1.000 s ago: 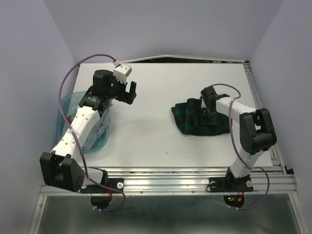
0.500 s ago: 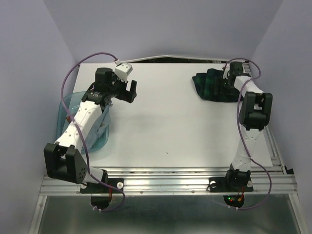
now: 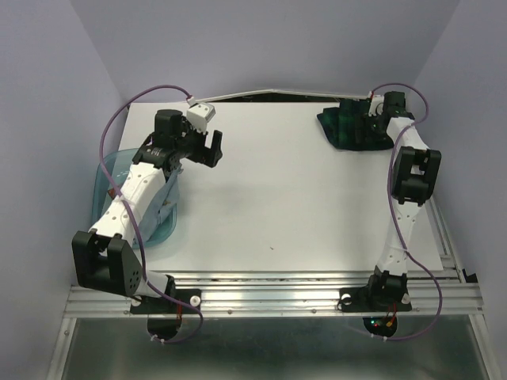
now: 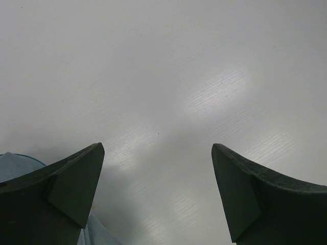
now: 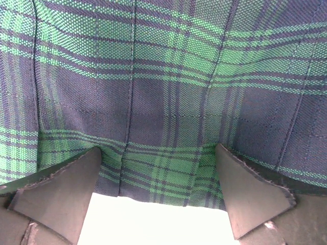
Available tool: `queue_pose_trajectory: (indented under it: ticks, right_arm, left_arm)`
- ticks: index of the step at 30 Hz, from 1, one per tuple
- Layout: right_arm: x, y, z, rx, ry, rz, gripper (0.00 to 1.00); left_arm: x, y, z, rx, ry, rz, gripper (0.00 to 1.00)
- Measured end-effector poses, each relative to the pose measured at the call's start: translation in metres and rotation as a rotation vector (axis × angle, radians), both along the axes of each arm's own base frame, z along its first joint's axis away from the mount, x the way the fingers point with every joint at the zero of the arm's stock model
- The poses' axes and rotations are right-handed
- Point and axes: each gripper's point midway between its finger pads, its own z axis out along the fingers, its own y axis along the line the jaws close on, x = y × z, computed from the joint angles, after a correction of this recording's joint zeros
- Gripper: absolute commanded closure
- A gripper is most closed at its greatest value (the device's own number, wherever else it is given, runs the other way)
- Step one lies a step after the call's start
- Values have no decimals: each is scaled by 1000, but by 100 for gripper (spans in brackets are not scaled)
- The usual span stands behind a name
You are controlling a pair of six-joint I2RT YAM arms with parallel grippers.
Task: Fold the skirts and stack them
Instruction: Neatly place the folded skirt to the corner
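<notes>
The dark green-and-navy tartan skirt (image 3: 342, 127) lies folded flat at the table's far right corner. My right gripper (image 3: 369, 127) is stretched out over it, jaws wide open, both fingertips pressing down on the cloth near its edge; the right wrist view (image 5: 158, 153) shows tartan (image 5: 163, 76) filling the frame. A pale grey-blue skirt (image 3: 168, 196) lies in the blue plastic tub (image 3: 107, 168) at the left; a bit of it shows in the left wrist view (image 4: 11, 163). My left gripper (image 3: 212, 150) hangs open and empty over bare table, right of the tub (image 4: 158, 153).
The white table (image 3: 269, 198) ends at a back edge just behind the tartan skirt and a metal rail on the right (image 3: 412, 134). Purple walls close in on three sides. The left arm's cable (image 3: 119, 119) loops over the tub.
My right arm has dragged the tartan skirt from the middle right of the table to the far right corner. The left arm has barely moved.
</notes>
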Motion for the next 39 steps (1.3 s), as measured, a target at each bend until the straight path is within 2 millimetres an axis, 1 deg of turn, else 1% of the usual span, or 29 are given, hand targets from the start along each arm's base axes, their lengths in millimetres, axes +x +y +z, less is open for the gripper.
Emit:
queue_pose_trajectory:
  ticks: [3, 6, 9, 10, 11, 12, 13, 14, 15, 17, 18, 19, 20, 21, 22, 23, 24, 25, 26, 27, 28, 29, 30, 32, 33, 35, 39]
  right_arm:
    - [0, -1, 5, -7, -6, 2, 0]
    - [-4, 1, 14, -1, -1, 4, 0]
    - [-13, 6, 38, 15, -4, 6, 0]
    - [-16, 9, 52, 25, -16, 11, 0]
    - [-19, 12, 77, 37, -49, 17, 0]
    - [-21, 15, 96, 43, -78, 23, 0]
    - [-26, 19, 125, 54, -119, 31, 0]
    - [-31, 23, 145, 66, -147, 38, 0]
    - [-39, 28, 172, 75, -188, 48, 0]
    - [-66, 41, 216, 102, -264, 74, 0]
    - [-79, 47, 228, 118, -279, 84, 0]
    - [-105, 59, 241, 142, -292, 104, 0]
    - [-116, 64, 243, 158, -291, 115, 0]
    - [-133, 74, 241, 179, -290, 130, 0]
    - [-150, 84, 235, 206, -281, 146, 0]
    - [-160, 91, 226, 227, -260, 159, 0]
    - [-177, 103, 207, 255, -217, 177, 0]
    - [-189, 112, 188, 279, -175, 185, 0]
    - [-208, 124, 158, 310, -94, 195, 0]
    - [-217, 130, 143, 325, -57, 200, 0]
    - [-234, 140, 115, 341, 15, 207, 0]
    - [-247, 143, 97, 353, 68, 200, 0]
    - [-261, 152, 80, 363, 125, 210, 0]
    - [-281, 159, 59, 371, 190, 214, 0]
    - [-291, 162, 52, 374, 216, 214, 0]
    - [-297, 165, 51, 374, 214, 216, 0]
    - [-290, 167, 64, 369, 146, 228, 0]
  left_arm:
    - [0, 0, 2, -4, 0, -1, 1]
    - [5, -1, 12, -18, -15, 3, 1]
    - [13, -3, 28, -38, -50, 12, 1]
    - [16, -4, 32, -46, -61, 16, 1]
    - [18, -4, 33, -51, -67, 21, 1]
    - [20, -4, 33, -57, -69, 26, 1]
    - [21, -4, 32, -57, -67, 29, 1]
    - [23, -4, 30, -55, -64, 33, 1]
    - [25, -4, 26, -52, -57, 37, 1]
    - [28, -4, 20, -46, -45, 39, 1]
    - [28, -4, 17, -44, -42, 39, 1]
    - [27, -3, 10, -40, -32, 37, 1]
    - [26, -3, 6, -38, -27, 37, 1]
    - [25, -3, 1, -36, -20, 36, 1]
    - [22, -2, -11, -30, -6, 35, 1]
    - [17, -1, -22, -22, 13, 33, 1]
    - [13, 0, -29, -17, 25, 31, 1]
    - [6, 2, -42, -5, 44, 29, 1]
    - [0, 4, -51, 3, 63, 26, 1]
    - [-7, 6, -61, 15, 82, 21, 1]
    - [-13, 7, -68, 22, 94, 18, 1]
    - [-20, 9, -74, 32, 104, 13, 1]
    - [-25, 11, -78, 41, 104, 8, 1]
    - [-31, 13, -79, 52, 99, 1, 1]
    - [-33, 14, -78, 56, 91, -2, 1]
    - [-37, 16, -73, 64, 61, -8, 1]
    - [-44, 19, -67, 73, 22, -15, 1]
